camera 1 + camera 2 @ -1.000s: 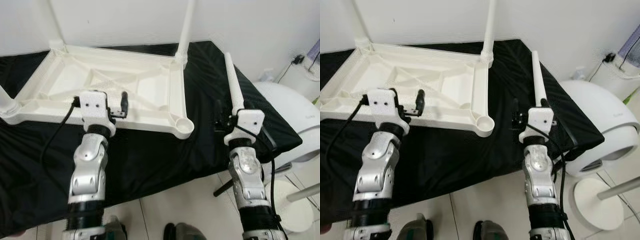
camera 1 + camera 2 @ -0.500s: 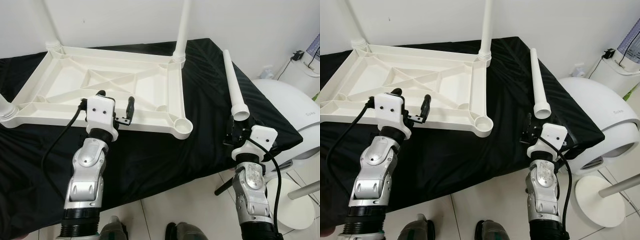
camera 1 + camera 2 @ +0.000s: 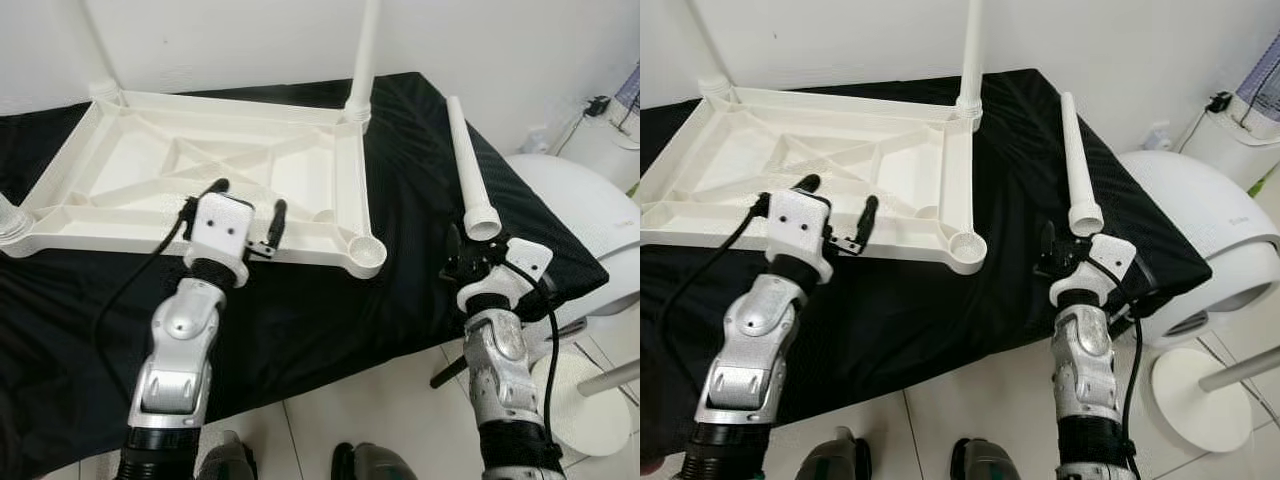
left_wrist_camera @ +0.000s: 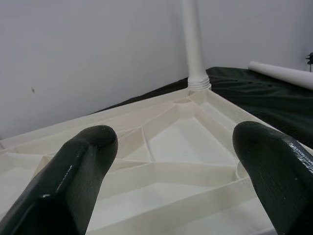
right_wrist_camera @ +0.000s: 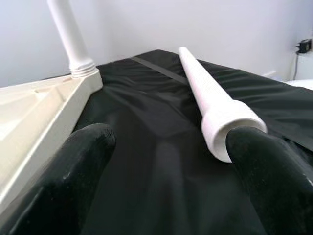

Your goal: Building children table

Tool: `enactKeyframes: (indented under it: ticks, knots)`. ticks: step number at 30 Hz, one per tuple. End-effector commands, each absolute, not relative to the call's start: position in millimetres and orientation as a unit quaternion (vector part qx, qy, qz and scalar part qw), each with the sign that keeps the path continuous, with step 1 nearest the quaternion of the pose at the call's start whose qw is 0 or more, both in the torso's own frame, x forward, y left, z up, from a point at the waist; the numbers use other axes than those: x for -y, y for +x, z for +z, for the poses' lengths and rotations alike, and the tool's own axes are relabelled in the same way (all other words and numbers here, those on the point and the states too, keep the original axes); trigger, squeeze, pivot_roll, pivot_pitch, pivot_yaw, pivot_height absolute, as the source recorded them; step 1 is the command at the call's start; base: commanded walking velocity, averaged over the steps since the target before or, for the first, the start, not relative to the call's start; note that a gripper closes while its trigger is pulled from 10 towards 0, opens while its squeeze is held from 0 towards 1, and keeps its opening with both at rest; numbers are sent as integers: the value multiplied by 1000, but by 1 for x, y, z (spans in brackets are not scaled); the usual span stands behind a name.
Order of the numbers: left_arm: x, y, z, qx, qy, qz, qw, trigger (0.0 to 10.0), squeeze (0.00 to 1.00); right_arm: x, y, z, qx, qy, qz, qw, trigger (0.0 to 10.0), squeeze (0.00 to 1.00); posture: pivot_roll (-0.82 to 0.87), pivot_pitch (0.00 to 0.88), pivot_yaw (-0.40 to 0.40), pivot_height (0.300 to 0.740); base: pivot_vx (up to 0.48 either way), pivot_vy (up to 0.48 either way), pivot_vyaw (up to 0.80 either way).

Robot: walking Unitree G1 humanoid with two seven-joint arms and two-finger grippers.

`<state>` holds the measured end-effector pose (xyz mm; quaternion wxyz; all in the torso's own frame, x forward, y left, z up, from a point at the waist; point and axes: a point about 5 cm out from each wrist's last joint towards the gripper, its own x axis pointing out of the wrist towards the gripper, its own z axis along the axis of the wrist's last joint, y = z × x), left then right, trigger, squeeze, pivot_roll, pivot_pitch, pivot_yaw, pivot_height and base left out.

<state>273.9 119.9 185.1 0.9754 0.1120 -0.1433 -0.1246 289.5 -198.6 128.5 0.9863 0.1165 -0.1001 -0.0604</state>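
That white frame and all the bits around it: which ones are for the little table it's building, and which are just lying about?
For the table:
- upside-down white tabletop
- fitted leg
- loose leg
- empty corner socket

Just there:
- black cloth
- white domed appliance
- round white stand base

White tabletop (image 3: 150, 170) lies upside down, ribbed underside up, legs (image 3: 364, 55) upright in its corners; a loose leg (image 3: 466, 170) lies flat beside it

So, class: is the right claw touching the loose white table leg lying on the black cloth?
Cannot tell. In the right wrist view the open right claw reaches the loose leg, but one finger overlaps its wide end, hiding any contact or gap.
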Motion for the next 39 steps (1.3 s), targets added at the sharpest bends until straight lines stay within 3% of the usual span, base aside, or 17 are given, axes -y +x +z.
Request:
enactKeyframes:
  ticks: [1,5,12,39]
  knots:
    - [-120,273,186,142,119,-119,975,10000,0,203,293,124,87,128,-66,986,10000,0,31,113,-6,740,0,0,0]
    - [-118,274,194,151,133,-124,972,10000,0,215,310,135,95,147,-70,982,10000,0,43,118,-12,740,0,0,0]
    - [-117,273,200,154,138,-129,970,10000,0,224,315,137,96,156,-77,980,10000,0,44,136,-13,740,0,0,0]
    - [-119,271,209,149,161,-146,965,10000,0,227,320,122,79,210,-76,972,10000,0,53,177,14,740,0,0,0]
